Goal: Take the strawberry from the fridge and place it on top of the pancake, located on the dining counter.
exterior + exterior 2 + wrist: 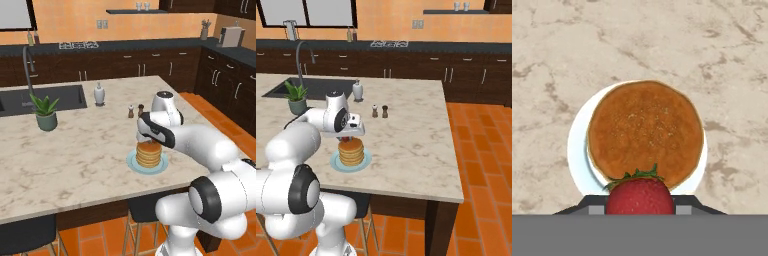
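Strawberry (640, 196) is pinched between the two fingertips of the hand (640, 207), its green leaves pointing toward the pancake (645, 132). In the hand view the berry sits at the near edge of the stack, overlapping that rim, with the pale plate (576, 145) ringing the discs on the marble counter (552, 60).

Arm pose: the arm reaches forward from the base and bends down, the hand (346, 137) pointing downward directly above the pancake (351, 151). From the right base view a small patch of red, the strawberry (345, 138), shows under the wrist just above the stack. From the left base view the hand (149, 142) is largely covered by the wrist; the berry cannot be made out there. Whether the berry touches the top disc cannot be told.

The fingertips show on either side of the berry.
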Tool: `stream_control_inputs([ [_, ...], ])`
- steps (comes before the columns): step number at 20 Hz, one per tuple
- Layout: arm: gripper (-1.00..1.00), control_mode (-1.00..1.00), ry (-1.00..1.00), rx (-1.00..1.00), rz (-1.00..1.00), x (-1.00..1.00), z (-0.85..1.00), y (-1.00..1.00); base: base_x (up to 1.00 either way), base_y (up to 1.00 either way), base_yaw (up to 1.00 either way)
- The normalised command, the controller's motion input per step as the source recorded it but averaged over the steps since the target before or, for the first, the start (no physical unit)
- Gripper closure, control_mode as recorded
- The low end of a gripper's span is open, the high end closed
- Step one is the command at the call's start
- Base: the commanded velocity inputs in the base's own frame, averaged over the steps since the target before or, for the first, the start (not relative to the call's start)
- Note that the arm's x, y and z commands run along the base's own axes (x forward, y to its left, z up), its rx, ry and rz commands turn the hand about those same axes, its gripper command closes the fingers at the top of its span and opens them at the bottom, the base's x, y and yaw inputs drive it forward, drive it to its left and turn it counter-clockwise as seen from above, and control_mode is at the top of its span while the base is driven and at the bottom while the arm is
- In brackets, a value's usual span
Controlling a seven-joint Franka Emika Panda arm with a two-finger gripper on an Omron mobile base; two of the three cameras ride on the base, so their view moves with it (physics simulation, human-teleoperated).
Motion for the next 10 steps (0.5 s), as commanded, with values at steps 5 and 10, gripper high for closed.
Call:
stream_control_inputs([
  [5, 1.0, -1.0, 0.0, 0.0, 0.0, 0.14, -0.18, 0.0, 0.0, 0.0, 0.0],
  [10, 1.0, -1.0, 0.0, 0.0, 0.0, 0.18, -0.21, 0.0, 0.0, 0.0, 0.0],
])
